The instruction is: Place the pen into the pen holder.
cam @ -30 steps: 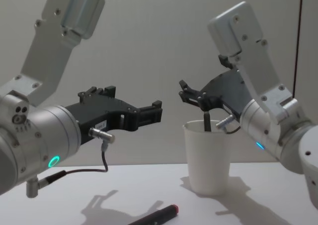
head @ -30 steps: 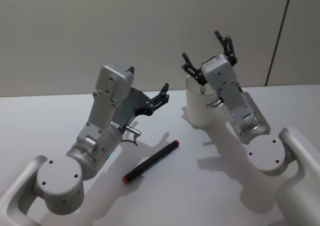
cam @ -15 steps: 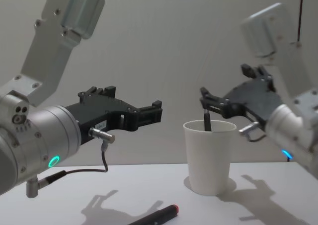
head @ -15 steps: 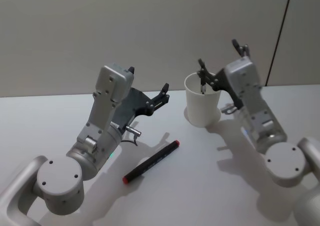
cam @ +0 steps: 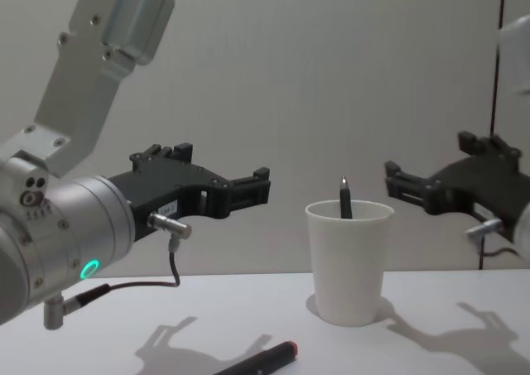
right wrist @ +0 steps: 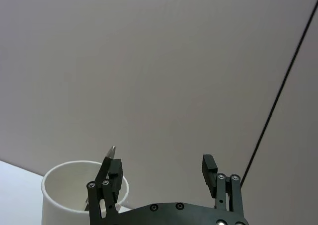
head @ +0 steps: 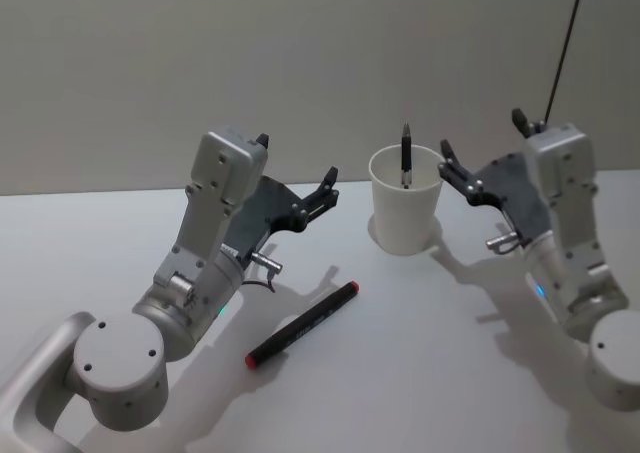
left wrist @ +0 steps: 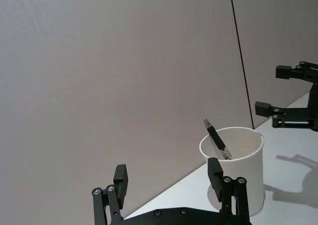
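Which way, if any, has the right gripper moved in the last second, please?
Yes: the right gripper has drawn rightward, off the cup, leaving the pen inside.

There are two pens: one dark pen (head: 406, 159) standing in the cup, and one black marker with a red end (head: 303, 322) lying flat. There is one pen holder (head: 405, 221), a white paper cup. One table (head: 420, 373) carries them. The grippers number two: the left gripper (left wrist: 168, 171) and the right gripper (right wrist: 162, 163).
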`<state>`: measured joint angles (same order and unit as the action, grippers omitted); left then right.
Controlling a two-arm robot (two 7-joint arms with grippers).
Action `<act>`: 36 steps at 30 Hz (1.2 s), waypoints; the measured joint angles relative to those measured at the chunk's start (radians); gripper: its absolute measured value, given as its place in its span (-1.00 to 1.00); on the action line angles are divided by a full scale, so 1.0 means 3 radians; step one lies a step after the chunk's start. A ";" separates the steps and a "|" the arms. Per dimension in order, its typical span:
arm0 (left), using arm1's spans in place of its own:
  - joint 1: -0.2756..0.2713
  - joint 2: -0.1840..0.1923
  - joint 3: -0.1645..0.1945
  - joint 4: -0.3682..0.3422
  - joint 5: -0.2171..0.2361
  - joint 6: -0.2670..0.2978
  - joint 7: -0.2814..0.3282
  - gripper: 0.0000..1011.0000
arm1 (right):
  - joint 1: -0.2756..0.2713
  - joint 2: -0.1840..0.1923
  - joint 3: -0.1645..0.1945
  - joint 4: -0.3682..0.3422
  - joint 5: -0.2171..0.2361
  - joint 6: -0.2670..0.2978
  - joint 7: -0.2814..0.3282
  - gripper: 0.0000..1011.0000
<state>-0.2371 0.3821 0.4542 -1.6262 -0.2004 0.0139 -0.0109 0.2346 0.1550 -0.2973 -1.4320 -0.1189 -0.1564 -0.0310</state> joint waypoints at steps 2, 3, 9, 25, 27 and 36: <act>0.0000 0.0000 0.0000 0.0000 0.0000 0.0000 0.0000 0.98 | -0.0059 0.0042 0.0017 -0.0078 0.0095 0.0044 0.0022 0.98; 0.0000 0.0000 0.0000 0.0000 0.0000 0.0000 0.0000 0.98 | -0.0080 0.0058 0.0023 -0.0107 0.0129 0.0062 0.0030 0.98; 0.0000 0.0000 0.0000 0.0000 0.0000 0.0000 0.0000 0.98 | -0.0242 0.0178 0.0069 -0.0325 0.0396 0.0187 0.0094 0.98; 0.0000 0.0000 0.0000 0.0000 0.0000 0.0000 0.0000 0.98 | -0.0666 0.0489 0.0194 -0.0899 0.1088 0.0514 0.0262 0.98; 0.0000 0.0000 0.0000 0.0000 0.0000 0.0000 0.0000 0.98 | -0.0703 0.0516 0.0205 -0.0948 0.1148 0.0541 0.0276 0.98; 0.0000 0.0000 0.0000 0.0000 0.0000 0.0000 0.0000 0.98 | -0.0825 0.0605 0.0239 -0.1108 0.1344 0.0634 0.0322 0.98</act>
<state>-0.2371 0.3821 0.4542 -1.6262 -0.2004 0.0138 -0.0109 -0.0128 0.3365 -0.2255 -1.7643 0.2844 0.0338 0.0656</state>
